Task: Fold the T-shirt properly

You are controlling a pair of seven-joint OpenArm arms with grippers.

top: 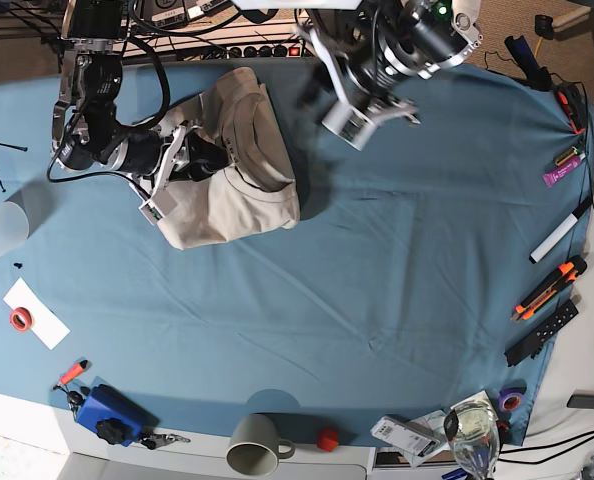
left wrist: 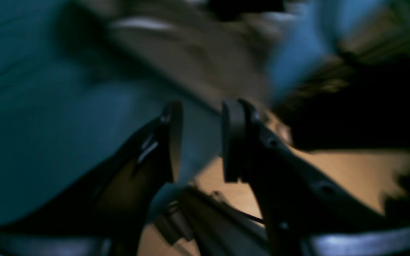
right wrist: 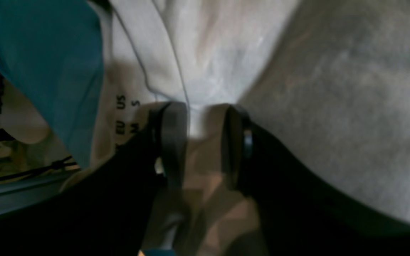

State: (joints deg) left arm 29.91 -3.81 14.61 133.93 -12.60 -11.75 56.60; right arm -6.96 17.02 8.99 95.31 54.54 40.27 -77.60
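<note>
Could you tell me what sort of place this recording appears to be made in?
Probably a robotics lab workbench: a table under a blue cloth, cables and electronics along its far edge, and markers, tape and a mug scattered around the T-shirt.

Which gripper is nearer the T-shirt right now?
Right. The right gripper is part open above the T-shirt; the left gripper hangs just beyond its far side, jaws apart, holding nothing.
</note>
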